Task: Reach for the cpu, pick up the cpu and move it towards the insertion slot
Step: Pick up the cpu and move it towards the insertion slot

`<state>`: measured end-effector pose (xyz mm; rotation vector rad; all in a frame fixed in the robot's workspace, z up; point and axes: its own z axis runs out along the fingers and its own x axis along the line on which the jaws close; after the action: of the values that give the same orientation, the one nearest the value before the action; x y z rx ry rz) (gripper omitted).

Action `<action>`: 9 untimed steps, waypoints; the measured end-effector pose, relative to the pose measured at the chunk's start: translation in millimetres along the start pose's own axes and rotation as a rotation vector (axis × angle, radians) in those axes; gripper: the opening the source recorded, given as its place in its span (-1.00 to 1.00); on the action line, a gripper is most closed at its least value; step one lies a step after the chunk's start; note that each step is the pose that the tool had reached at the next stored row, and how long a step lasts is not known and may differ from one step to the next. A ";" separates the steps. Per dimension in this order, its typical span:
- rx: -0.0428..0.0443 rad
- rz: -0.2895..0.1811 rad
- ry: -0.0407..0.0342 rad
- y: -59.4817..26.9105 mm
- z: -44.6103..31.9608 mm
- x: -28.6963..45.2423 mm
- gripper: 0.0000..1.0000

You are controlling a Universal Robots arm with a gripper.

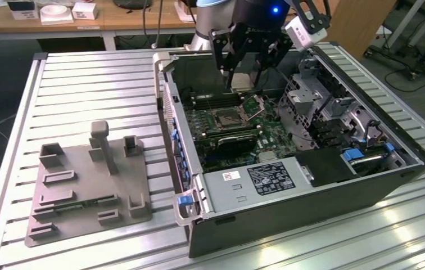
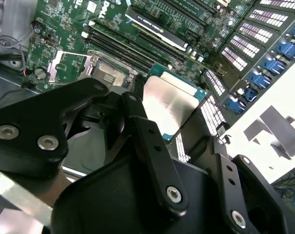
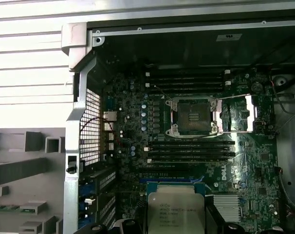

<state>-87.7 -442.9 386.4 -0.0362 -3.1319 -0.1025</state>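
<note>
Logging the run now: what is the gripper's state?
Gripper: shut on the cpu, held above the motherboard.

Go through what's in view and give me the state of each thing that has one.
cpu: held in the gripper, lifted above the motherboard.
insertion slot: empty, retention frame swung open.
computer case: side panel off, lying on its side.
fixture plate: flat on the table, no chip on it.

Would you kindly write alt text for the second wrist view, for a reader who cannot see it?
The black gripper holds the cpu, silvery top showing, between its fingers above a green motherboard. Beyond it lies the insertion slot with its metal frame open, beside long memory slots.
</note>
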 end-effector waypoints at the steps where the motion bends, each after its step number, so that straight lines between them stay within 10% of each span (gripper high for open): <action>1: 0.0000 0.000 0.0000 0.0 0.0 0.0 0.08; 9: -0.0015 -0.001 -0.0207 0.0 0.3 1.5 0.08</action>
<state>-89.2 -442.9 386.1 -0.0353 -3.1525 -0.1052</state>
